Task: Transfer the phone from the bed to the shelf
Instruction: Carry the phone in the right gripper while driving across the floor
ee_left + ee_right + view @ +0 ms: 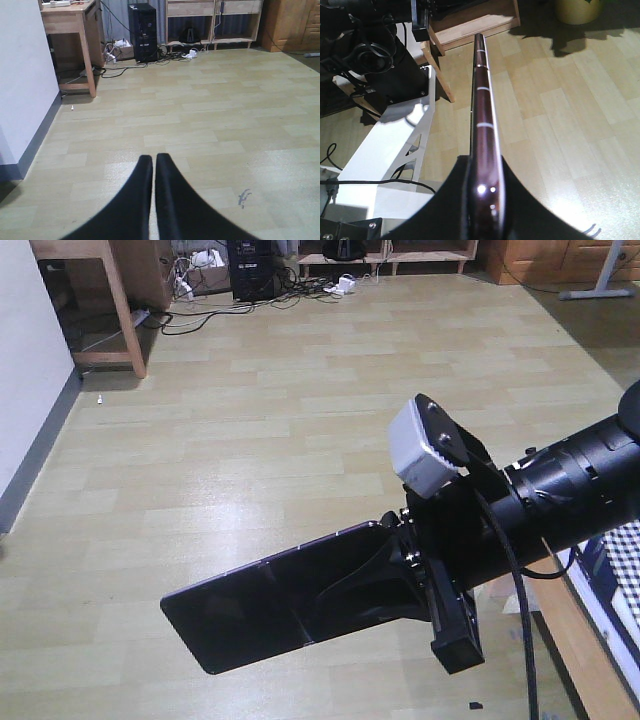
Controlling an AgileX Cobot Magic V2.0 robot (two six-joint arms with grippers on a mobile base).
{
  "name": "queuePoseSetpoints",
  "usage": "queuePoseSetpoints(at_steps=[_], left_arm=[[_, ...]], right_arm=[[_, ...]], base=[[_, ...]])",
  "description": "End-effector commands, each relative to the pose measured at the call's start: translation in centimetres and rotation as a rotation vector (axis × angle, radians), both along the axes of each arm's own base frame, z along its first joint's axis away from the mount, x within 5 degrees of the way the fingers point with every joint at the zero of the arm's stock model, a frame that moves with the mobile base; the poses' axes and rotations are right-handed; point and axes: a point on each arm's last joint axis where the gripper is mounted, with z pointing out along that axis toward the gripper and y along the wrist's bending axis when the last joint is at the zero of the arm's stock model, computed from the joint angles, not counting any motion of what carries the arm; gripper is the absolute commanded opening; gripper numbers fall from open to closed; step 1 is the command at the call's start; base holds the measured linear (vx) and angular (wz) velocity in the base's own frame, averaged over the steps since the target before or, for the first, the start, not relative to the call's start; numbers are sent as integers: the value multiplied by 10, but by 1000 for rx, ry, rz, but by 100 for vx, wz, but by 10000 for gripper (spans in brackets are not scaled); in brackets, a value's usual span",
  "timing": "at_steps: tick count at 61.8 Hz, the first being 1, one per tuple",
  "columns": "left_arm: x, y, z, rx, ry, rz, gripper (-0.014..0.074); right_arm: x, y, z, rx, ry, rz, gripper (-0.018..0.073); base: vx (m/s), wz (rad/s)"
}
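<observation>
My right gripper is shut on the phone, a flat glossy black slab held tilted over the floor and pointing left. In the right wrist view the phone shows edge-on with a pinkish metal rim, clamped between the fingers of the right gripper. My left gripper is shut with nothing in it, above bare floor. The pale wood shelf stands against the far wall, also seen as the shelf in the front view. A corner of the gingham bed shows at the right edge.
A wooden desk stands at the far left by the white wall. A black computer tower and loose cables lie between desk and shelf. An orange-brown cabinet is at the far right. The robot's white frame is left of the phone.
</observation>
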Motion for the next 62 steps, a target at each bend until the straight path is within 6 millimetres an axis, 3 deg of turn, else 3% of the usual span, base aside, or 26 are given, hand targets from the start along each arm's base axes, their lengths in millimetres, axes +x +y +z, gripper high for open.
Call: queuePoseSetpoints(at_steps=[1,62], left_arm=[[1,1,6,-12,-76,9,1],[1,1,6,-12,-76,9,1]], right_arm=[[-11,1,22,103,6,54,-1],[-11,1,22,103,6,54,-1]], base=[[18,3],[22,2]])
